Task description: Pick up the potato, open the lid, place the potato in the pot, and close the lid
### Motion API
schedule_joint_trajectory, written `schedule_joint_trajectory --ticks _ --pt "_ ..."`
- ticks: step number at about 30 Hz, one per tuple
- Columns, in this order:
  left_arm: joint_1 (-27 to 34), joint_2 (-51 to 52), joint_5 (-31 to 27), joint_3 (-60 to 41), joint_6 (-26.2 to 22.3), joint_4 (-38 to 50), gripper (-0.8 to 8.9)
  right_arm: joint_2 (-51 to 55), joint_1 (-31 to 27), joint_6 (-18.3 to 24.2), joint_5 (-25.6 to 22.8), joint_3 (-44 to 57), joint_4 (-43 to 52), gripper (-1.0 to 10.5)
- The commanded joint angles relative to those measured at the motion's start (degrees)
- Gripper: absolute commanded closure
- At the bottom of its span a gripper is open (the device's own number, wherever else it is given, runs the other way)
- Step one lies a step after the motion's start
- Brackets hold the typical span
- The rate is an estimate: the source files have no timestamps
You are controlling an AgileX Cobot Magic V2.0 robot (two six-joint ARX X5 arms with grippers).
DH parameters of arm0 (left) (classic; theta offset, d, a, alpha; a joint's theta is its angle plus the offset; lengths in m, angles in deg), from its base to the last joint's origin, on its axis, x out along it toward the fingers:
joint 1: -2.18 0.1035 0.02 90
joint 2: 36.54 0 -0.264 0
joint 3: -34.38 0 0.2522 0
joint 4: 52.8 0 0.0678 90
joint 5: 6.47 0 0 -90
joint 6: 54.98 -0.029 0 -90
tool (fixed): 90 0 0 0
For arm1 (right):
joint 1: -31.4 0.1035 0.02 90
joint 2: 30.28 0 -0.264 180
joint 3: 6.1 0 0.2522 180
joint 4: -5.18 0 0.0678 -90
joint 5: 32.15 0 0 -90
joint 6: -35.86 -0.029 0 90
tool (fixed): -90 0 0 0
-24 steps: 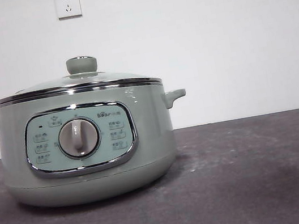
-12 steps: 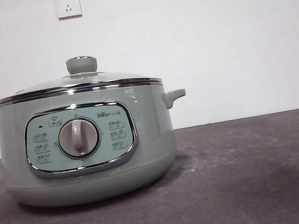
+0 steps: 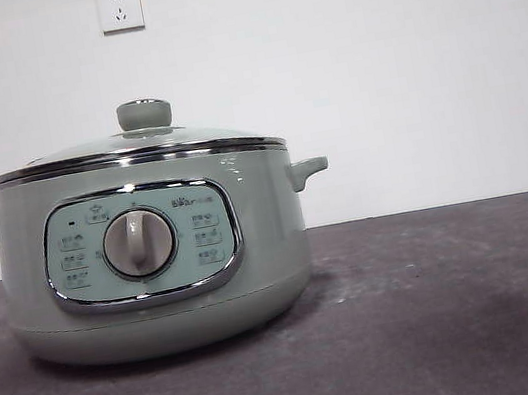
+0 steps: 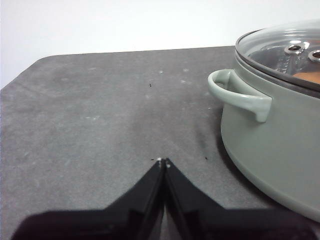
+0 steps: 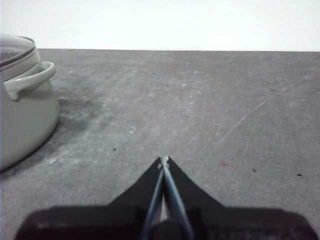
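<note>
Front view: pot [image 3: 154, 267] sits left on the surface [image 3: 445, 309], lid [image 3: 138, 142] seated. Potato [image 4: 306, 76] shows orange through the glass, inside. Left gripper [image 4: 163, 161] and right gripper [image 5: 164, 160]: fingers pressed together, empty, parked beside the pot. Task looks complete.

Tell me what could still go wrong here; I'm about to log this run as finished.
1. The potato shows only as an orange patch through the glass lid; whether it lies well in the pot cannot be confirmed.
2. The lid looks level on the rim in the front view, but its far side is hidden, so it may not be fully seated.
3. The left gripper, shut and empty, rests close to the pot's handle; a careless move could nudge it.
</note>
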Motion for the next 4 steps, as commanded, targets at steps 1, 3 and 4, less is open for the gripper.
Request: schedule_joint_trajectory --ticks 1,3,4 --pt "0.22 0.15 0.33 -0.85 0.33 0.24 8.17 0.15 -0.02 -0.55 -0.17 0.66 -0.48 9.5" --pt "0.22 0.15 0.33 -0.85 0.33 0.24 8.17 0.15 -0.02 -0.52 -0.17 0.66 -0.48 9.5" --pt "0.22 0.15 0.33 -0.85 0.33 0.24 8.17 0.15 -0.02 -0.55 -0.17 0.66 -0.48 9.5"
